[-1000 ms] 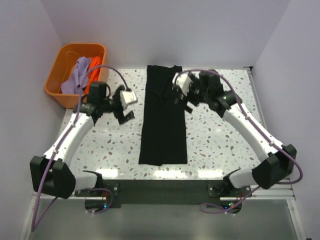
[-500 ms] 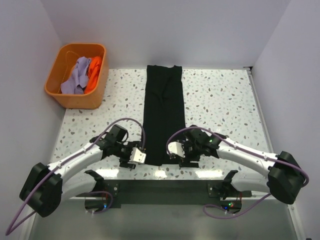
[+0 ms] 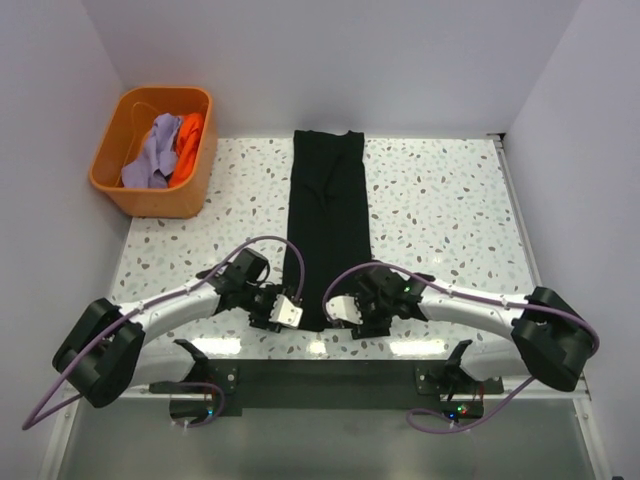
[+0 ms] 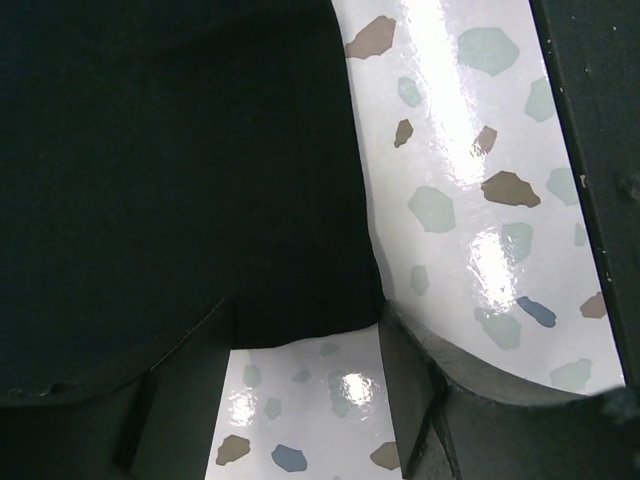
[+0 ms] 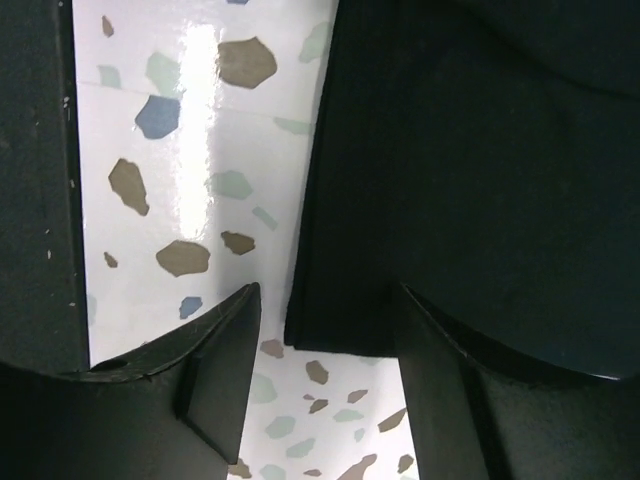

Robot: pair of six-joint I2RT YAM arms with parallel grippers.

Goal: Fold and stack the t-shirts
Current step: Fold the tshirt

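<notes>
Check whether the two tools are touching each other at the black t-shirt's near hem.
Apart. The top view shows the left tool and right tool at opposite near corners of the black t-shirt, cloth visible between them.

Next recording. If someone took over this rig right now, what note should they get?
Left hand: open, straddling the black t-shirt at its near-left corner.
Right hand: open, straddling the near-right corner.
Black t-shirt: flat on the table, folded into a long narrow strip.
Lavender t-shirt and orange t-shirt: in the orange tub.
Done: lengthwise folds.
Left: grip the corners, fold the strip across, then fold and stack the other two.
</notes>
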